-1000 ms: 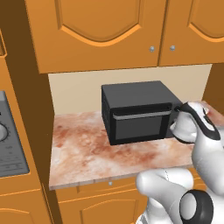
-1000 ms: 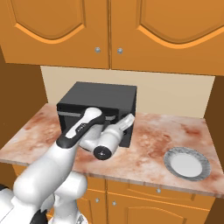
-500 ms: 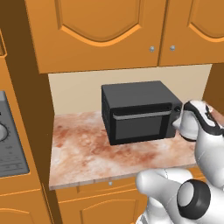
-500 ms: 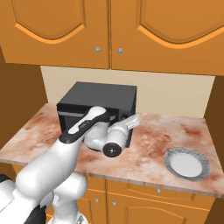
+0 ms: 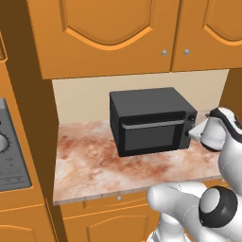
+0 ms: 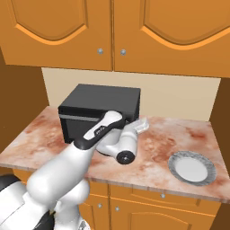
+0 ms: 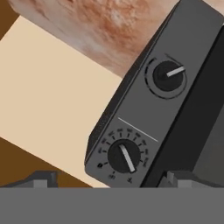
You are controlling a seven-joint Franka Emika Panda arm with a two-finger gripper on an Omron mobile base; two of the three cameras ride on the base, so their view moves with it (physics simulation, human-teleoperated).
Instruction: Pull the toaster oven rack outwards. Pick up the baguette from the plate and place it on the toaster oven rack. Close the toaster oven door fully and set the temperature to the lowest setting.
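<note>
The white arm rises from the near edge of the scene and reaches forward to the right end of the toaster oven (image 5: 150, 120). Its gripper (image 7: 107, 178) has its fingers spread wide with nothing between them; in the hand view the two dark fingertips (image 7: 41, 178) stand far apart at the bottom, either side of the oven's control strip (image 7: 144, 109). Just beyond the fingertips sits a round black knob (image 7: 124, 156) with a silver pointer and a ring of small scale marks around it, and farther along the strip is a second knob (image 7: 168, 75) with its own silver pointer. In the hand view the oven appears tilted, with the mottled reddish worktop (image 7: 100, 26) and the cream wall (image 7: 48, 100) behind it

In the left base view the toaster oven door (image 5: 150, 137) is shut flat against the front, its silver bar handle (image 5: 153, 124) along the top edge. The oven stands on the worktop near the back wall. In the right base view the plate (image 6: 192, 167) lies on the worktop well to the right of the oven, nearer the front edge, and its pale surface is bare. Orange wall cabinets (image 6: 112, 31) hang above the worktop
</note>
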